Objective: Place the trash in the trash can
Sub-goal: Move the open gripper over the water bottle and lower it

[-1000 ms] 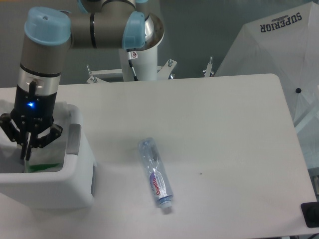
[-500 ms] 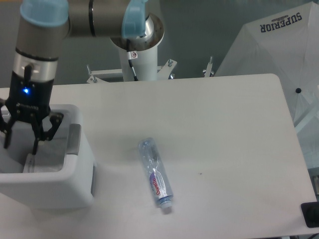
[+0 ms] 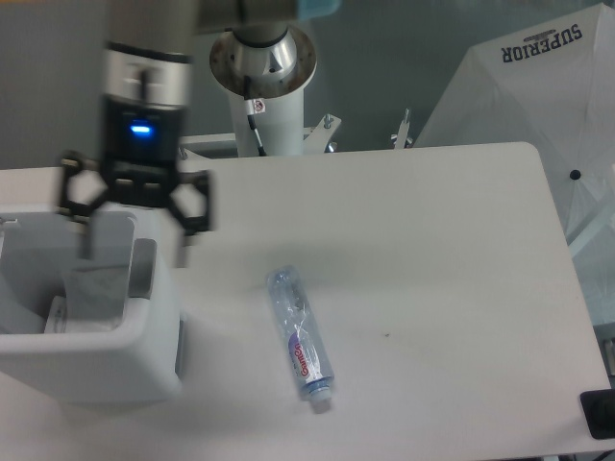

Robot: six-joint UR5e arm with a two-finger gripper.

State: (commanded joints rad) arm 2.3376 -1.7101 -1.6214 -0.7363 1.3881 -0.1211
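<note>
Bag (image 3: 91,293) lies inside the can (image 3: 86,360) — done. Bottle (image 3: 301,338) lies on the table right of the can — outstanding. Gripper (image 3: 135,250) spread wide, empty, above the can's right rim.

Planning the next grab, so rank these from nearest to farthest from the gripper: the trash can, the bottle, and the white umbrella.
1. Trash can, just below the open gripper, at the left.
2. Bottle, lying mid-table to the right.
3. Umbrella, off the table's far right.
</note>
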